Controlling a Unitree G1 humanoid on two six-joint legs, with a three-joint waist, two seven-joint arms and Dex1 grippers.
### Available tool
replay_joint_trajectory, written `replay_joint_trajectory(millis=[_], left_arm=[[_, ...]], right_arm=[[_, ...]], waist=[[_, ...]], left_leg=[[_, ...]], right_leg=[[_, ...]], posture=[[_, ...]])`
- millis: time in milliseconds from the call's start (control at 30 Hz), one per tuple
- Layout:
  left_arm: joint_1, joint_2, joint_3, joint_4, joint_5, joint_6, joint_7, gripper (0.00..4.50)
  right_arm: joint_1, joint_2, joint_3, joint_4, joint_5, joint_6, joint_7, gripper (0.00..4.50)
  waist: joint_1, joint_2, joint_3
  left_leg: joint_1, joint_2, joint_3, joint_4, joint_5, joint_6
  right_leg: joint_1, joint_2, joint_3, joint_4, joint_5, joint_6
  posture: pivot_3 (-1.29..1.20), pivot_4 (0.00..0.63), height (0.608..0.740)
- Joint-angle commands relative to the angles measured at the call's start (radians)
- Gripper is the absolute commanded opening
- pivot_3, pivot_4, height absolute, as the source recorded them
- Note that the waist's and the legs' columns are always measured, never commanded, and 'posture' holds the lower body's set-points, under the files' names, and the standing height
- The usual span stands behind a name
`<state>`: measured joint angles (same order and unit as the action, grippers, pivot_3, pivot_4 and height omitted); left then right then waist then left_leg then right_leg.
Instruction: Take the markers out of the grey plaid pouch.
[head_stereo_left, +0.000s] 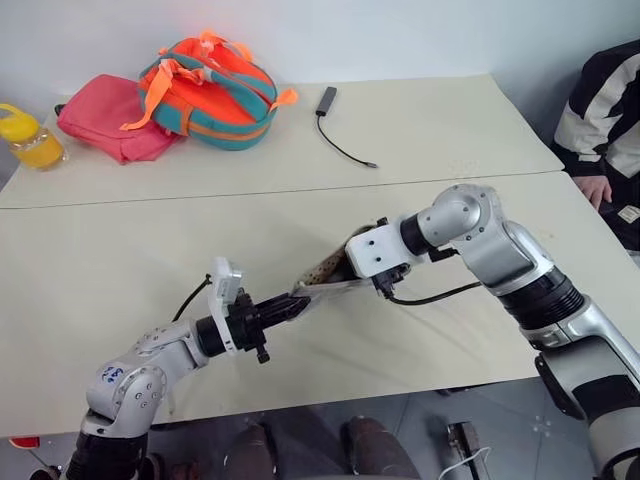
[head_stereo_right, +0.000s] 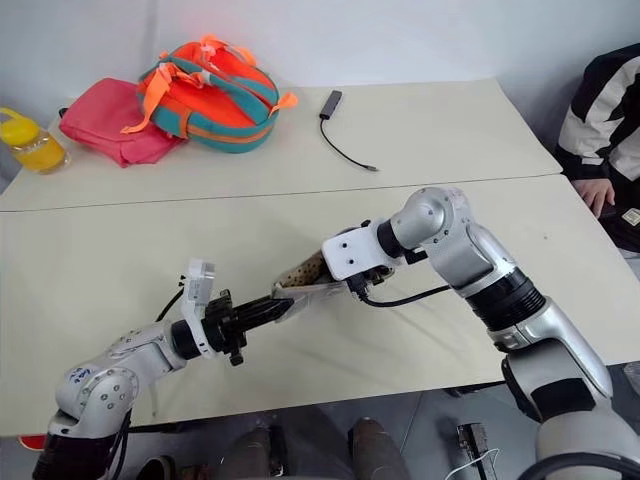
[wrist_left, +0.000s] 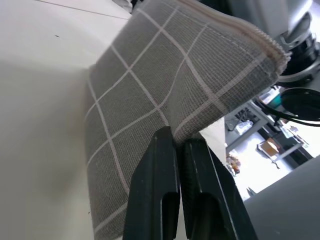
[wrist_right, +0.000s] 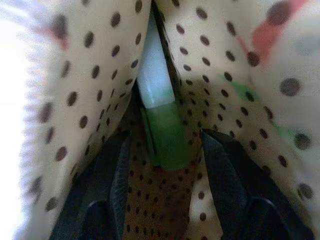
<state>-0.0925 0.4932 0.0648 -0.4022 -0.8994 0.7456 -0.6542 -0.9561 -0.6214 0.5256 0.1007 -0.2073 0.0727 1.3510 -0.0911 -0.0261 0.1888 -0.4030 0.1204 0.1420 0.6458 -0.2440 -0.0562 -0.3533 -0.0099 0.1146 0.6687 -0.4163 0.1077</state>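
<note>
On the near table, left gripper (head_stereo_left: 297, 305) pinched tight on a corner of the grey plaid pouch (wrist_left: 165, 95), lifting it just off the tabletop (head_stereo_left: 120, 250). Further right, right gripper (wrist_right: 162, 175) pushed inside the pouch, fingers apart, either side of a green marker (wrist_right: 162, 127) but not squeezing it.

You see the flat fabric pouch (wrist_left: 165, 85) in grey crossed by thin white grid lines, with a cream lining (wrist_right: 90, 75) dotted in dark brown. Inside lies a slim marker (wrist_right: 162, 125), bright green at one end and pale whitish green along its barrel, between two black fingers (wrist_right: 107, 185). Behind, you have a pink cloth bag (head_stereo_left: 105, 118), an orange-and-teal backpack (head_stereo_left: 215, 90) and a yellow bottle (head_stereo_left: 28, 138) on the cream tabletop (head_stereo_left: 440, 125).
</note>
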Motion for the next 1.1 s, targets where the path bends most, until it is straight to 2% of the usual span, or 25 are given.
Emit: replay_joint_trajectory(millis=[33, 400, 533, 833, 933, 1000, 1033, 1100], left_arm=[[-0.006, -0.007, 0.018, -0.034, -0.03, -0.01, -0.024, 0.0], [0.024, -0.026, 0.019, -0.013, -0.006, -0.023, -0.026, 0.0], [0.022, -0.032, 0.018, -0.011, -0.008, -0.022, -0.027, 0.0], [0.02, -0.036, 0.011, -0.024, 0.02, -0.036, -0.03, 0.0], [0.015, -0.039, 0.015, -0.02, 0.026, -0.043, -0.028, 0.0], [0.017, -0.039, 0.019, -0.02, 0.026, -0.044, -0.029, 0.0], [0.018, -0.039, 0.02, -0.02, 0.026, -0.045, -0.031, 0.0], [0.016, -0.037, 0.023, -0.015, 0.035, -0.051, -0.03, 0.0]], right_arm=[[-0.015, 0.034, 0.026, 0.045, -0.041, -0.021, -0.015, 2.31], [-0.027, 0.164, 0.076, 0.264, -0.171, -0.153, -0.159, 2.31], [-0.018, 0.18, 0.079, 0.302, -0.188, -0.171, -0.172, 2.31], [0.033, 0.185, 0.083, 0.285, -0.179, -0.13, -0.118, 2.31], [0.042, 0.184, 0.074, 0.283, -0.177, -0.112, -0.116, 1.68], [0.047, 0.181, 0.066, 0.271, -0.174, -0.104, -0.111, 1.0], [0.049, 0.181, 0.062, 0.265, -0.173, -0.102, -0.109, 0.82], [0.048, 0.175, 0.042, 0.241, -0.161, -0.094, -0.103, 0.79]], waist=[[-0.002, 0.0, 0.0], [-0.027, 0.0, 0.0], [-0.028, 0.0, 0.0], [-0.027, -0.001, 0.0], [-0.025, -0.001, 0.0], [-0.025, -0.001, 0.0], [-0.024, -0.001, -0.001], [-0.023, -0.001, -0.001]], left_leg=[[0.0, 0.0, 0.0, 0.0, 0.0, 0.0], [0.003, 0.0, 0.0, 0.0, 0.0, 0.0], [0.017, 0.0, 0.001, -0.007, -0.001, -0.001], [0.019, 0.0, 0.0, -0.007, -0.001, -0.001], [0.02, 0.0, 0.0, -0.007, -0.001, -0.001], [0.024, 0.0, 0.001, -0.009, -0.002, -0.002], [0.027, 0.0, 0.001, -0.011, -0.002, -0.002], [0.032, 0.0, 0.001, -0.014, -0.002, -0.002]], right_leg=[[0.0, 0.0, 0.0, 0.0, 0.0, 0.0], [0.002, 0.0, 0.0, 0.002, 0.0, 0.0], [0.018, 0.0, 0.0, -0.005, 0.0, -0.001], [0.022, 0.0, -0.001, -0.008, 0.0, -0.001], [0.025, 0.0, -0.002, -0.009, -0.001, -0.001], [0.029, 0.0, -0.002, -0.011, -0.001, -0.001], [0.031, 0.0, -0.002, -0.012, -0.001, -0.001], [0.034, 0.0, 0.0, -0.014, -0.001, -0.001]], posture=[[0.0, 0.15, 0.74], [0.0, 0.15, 0.74], [0.0, 0.15, 0.74], [0.0, 0.15, 0.74], [0.0, 0.15, 0.74], [0.0, 0.15, 0.74], [0.0, 0.15, 0.74], [0.0, 0.15, 0.74]])
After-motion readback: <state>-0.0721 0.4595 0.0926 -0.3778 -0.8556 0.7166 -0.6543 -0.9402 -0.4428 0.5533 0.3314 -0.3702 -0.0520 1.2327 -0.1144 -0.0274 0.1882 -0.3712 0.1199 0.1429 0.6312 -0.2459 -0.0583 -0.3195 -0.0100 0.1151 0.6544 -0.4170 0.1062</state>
